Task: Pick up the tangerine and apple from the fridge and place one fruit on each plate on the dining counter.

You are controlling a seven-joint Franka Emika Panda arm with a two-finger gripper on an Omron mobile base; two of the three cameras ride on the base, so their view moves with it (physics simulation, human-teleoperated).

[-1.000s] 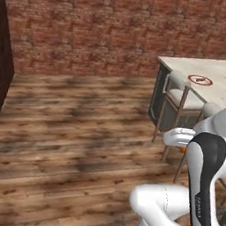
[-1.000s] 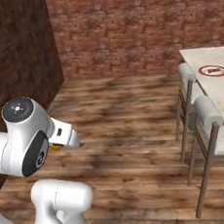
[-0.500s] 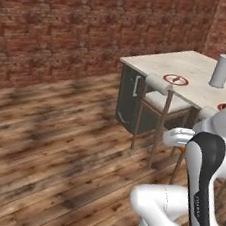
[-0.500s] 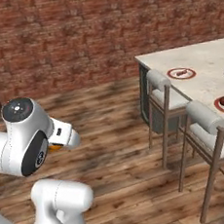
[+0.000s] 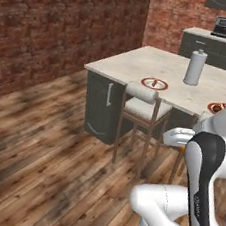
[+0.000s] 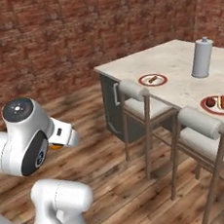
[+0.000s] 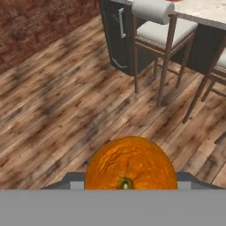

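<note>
The base is swinging round — the dining worktop [image 6: 178, 68] is now coming close at two o'clock — with the end effector [image 7: 128, 185] pinching the tangerine [image 7: 130, 163], nearing delivery.

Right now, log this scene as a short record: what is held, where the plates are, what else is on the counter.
held: tangerine in the shut gripper
near plate: plate with a dark round fruit and another item on it
far plate: plate, a small brown item on it
counter: dining counter, grey canister standing upright
seating: two stools along the counter edge
</note>
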